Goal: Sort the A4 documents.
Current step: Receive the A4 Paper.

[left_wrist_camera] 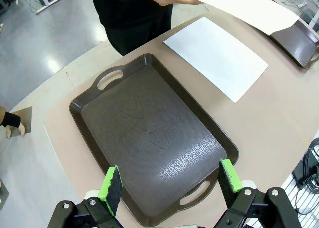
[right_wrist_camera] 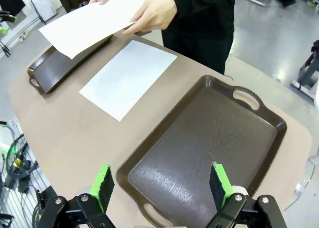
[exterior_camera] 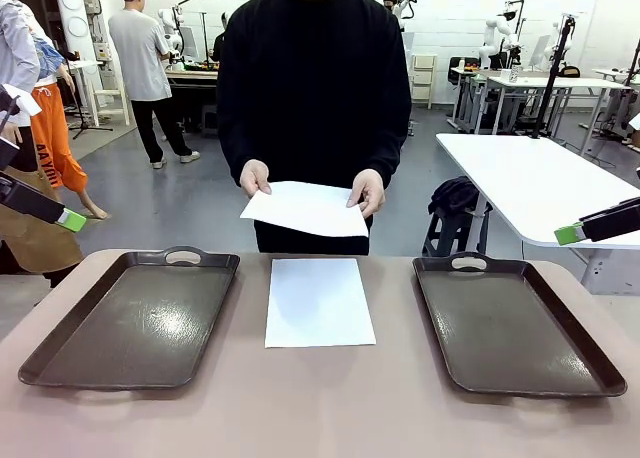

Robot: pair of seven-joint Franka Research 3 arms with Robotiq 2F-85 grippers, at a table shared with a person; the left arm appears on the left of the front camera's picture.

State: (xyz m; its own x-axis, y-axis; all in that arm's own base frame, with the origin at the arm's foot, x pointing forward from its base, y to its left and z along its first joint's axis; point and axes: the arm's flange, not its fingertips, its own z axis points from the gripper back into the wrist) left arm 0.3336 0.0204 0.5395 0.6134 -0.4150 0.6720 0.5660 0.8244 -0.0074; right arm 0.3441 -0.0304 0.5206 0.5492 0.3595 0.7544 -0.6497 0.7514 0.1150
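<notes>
At the bottom edge of the left wrist view: left gripper jaws wide, nothing between the green pads, hanging over the near end of the left tray. The tray is bare, with a handle cutout at each end. Upper right of that frame: flat sheet lying on the table, beside the tray and not touching it.

Bottom edge of the right wrist view: right gripper also wide and holding nothing, over the near end of the right tray, which is bare as well.

Front view: one green tip shows at the left edge and one at the right edge, mid-height, both up off the table. The flat sheet sits centre frame between the two trays, apart from both, long side running away from the camera.

Above centre: held sheet in the air over the table's far edge, tilted and clear of the flat sheet. A person in a black top holds it, frame-left hand at one corner and frame-right hand at the opposite edge.

In the right wrist view, upper left, the held sheet covers part of the left tray's far end.
</notes>
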